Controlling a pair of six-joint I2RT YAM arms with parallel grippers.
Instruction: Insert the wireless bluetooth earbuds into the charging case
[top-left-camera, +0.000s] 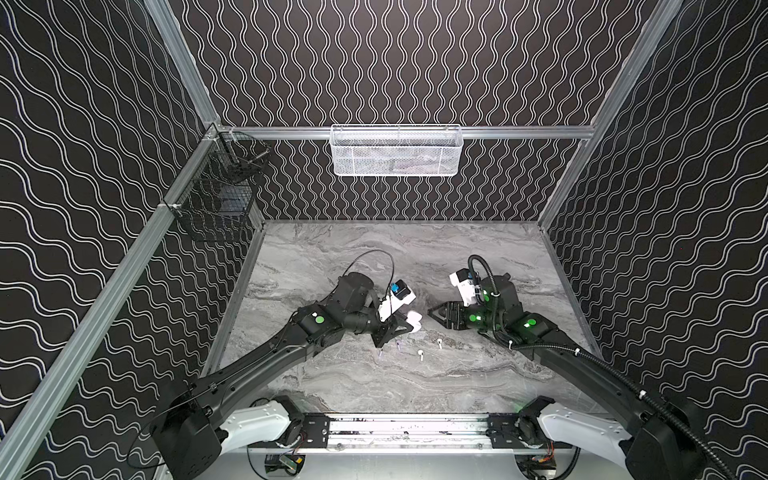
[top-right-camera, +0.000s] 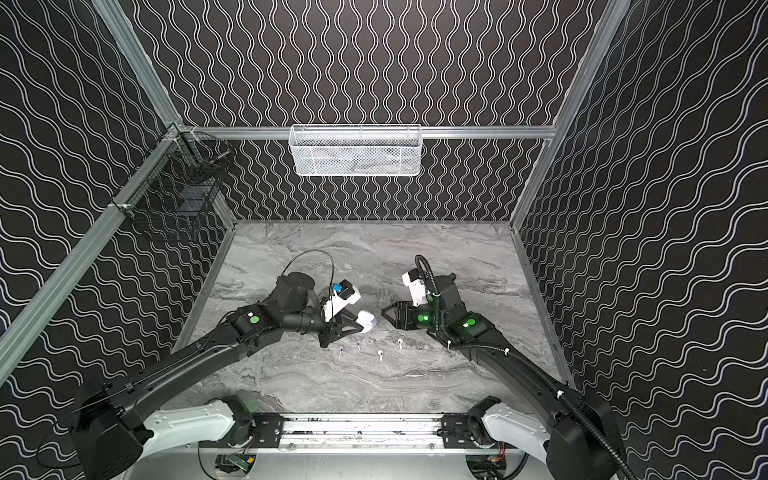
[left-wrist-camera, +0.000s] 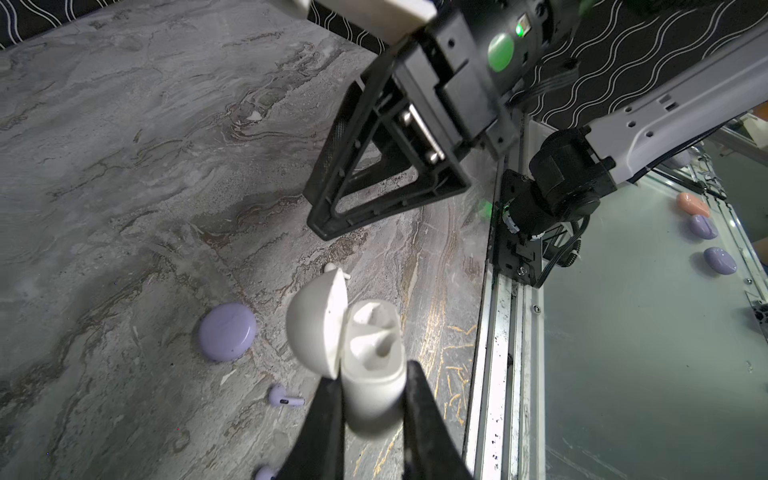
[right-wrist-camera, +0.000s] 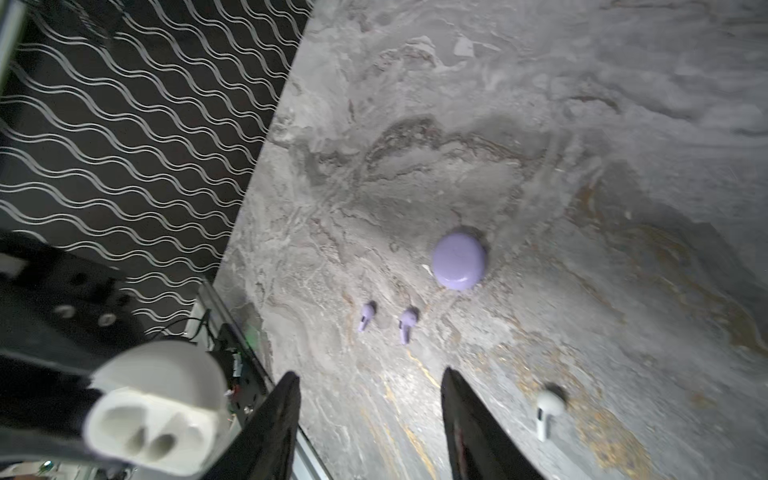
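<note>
The left pincer (left-wrist-camera: 372, 386) is clamped on the lower body of the white case (left-wrist-camera: 374, 345) and holds it off the counter (right-wrist-camera: 540, 124). Its lid (left-wrist-camera: 316, 324) is swung open and both wells look empty. The right pincer (right-wrist-camera: 370, 376) carries nothing. Its jaws stand about half apart, and in both top views its tips face the case from just beside it.

All four earbuds lie loose on the counter below the two pincers. The two white earbuds (top-left-camera: 419, 354) (top-left-camera: 439, 341) are nearer the right arm, and the two lavender earbuds (right-wrist-camera: 367, 314) (right-wrist-camera: 408, 322) lie close together nearer the left. A lavender case (right-wrist-camera: 459, 261) sits closed just beyond the lavender pair.

The earbuds look very light, hard and glossy, so they would likely skid or flick away under an off-centre squeeze. Each one lies flat on its side, leaving little height to grip. A narrow grip across the round head seems best, with the stem left free to point down into a well. The white pair probably belongs in the open white case.
</note>
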